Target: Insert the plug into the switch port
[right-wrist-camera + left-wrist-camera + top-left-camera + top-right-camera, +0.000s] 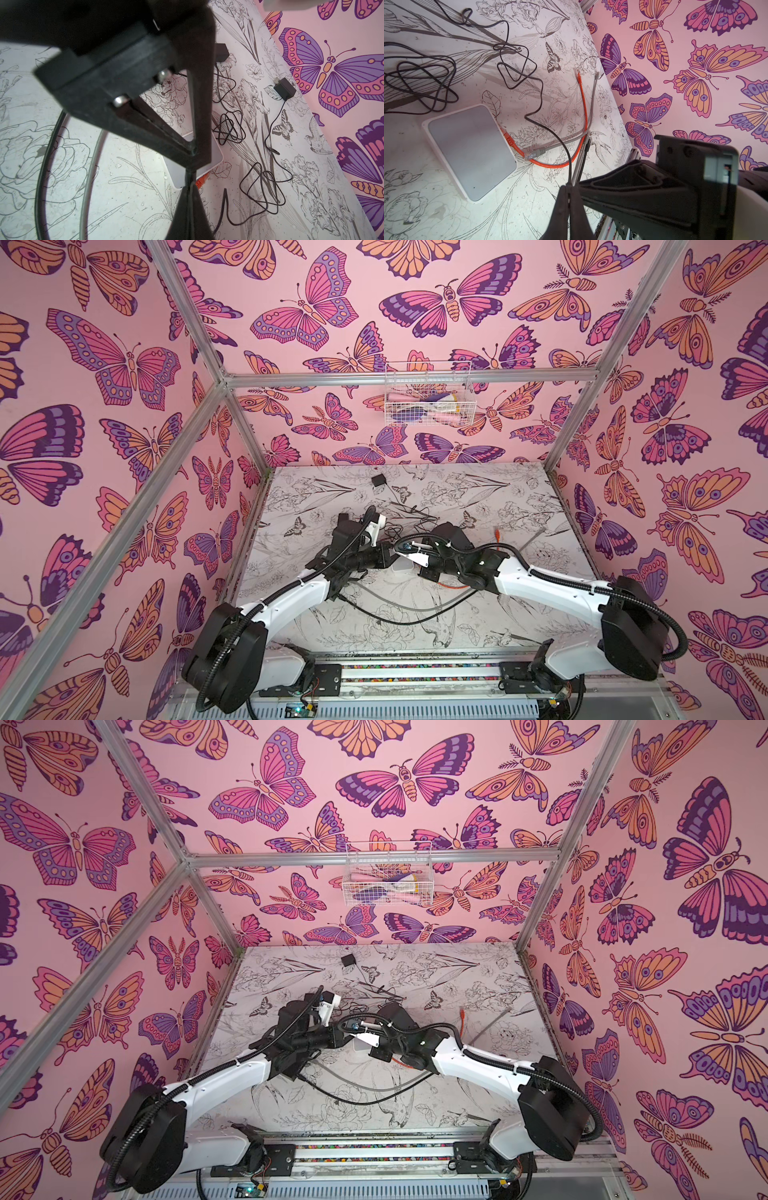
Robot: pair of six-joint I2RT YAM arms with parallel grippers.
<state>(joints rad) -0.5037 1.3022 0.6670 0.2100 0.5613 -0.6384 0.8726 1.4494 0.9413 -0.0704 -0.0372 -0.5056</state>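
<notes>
L claw: jaws shut, pinching thin black cable.
R claw: shut, nothing seen held; above switch.
Grey plug: loose, just beside switch edge, atop orange cable.
Orange plug: at switch side, looks seated.
Step tip: prob. regrip near plug body, square it w/ port, R steadies switch.
Table: floral print, tangled cords.
Room: pink butterfly walls; wire basket at back.

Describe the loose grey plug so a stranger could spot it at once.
Start at the flat white box on the flower-printed table. An orange cable enters its side, and right beside that lies the plug. Unlike the orange one, it is grey with a clear tip and lies unplugged against the orange cable.
</notes>
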